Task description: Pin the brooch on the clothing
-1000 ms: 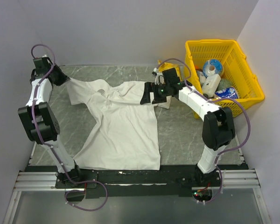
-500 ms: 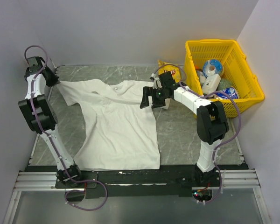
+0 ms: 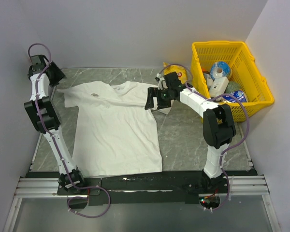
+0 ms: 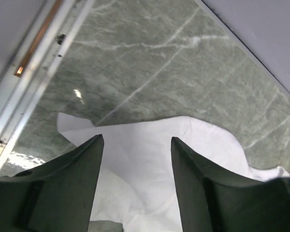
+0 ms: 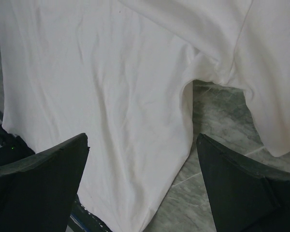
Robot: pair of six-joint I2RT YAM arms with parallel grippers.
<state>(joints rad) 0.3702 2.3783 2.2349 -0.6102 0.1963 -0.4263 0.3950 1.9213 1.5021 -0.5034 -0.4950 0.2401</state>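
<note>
- We see the T-shirt (image 3: 117, 130) lying flat on the table (image 3: 193, 140), neck toward the far wall and hem at the near edge; laying it out looks done.
- The left gripper (image 4: 137, 145) hangs over the sleeve on the left side, jaws parted with nothing between them.
- The right gripper (image 5: 142, 140) hovers over the other sleeve and its armpit, jaws wide apart and likewise empty.
- We cannot pick out the brooch for sure (a small grey mark (image 3: 93, 95) on the chest may be it, or only a print).
- In our judgement the pinning itself is left: neither gripper holds a brooch.
</note>
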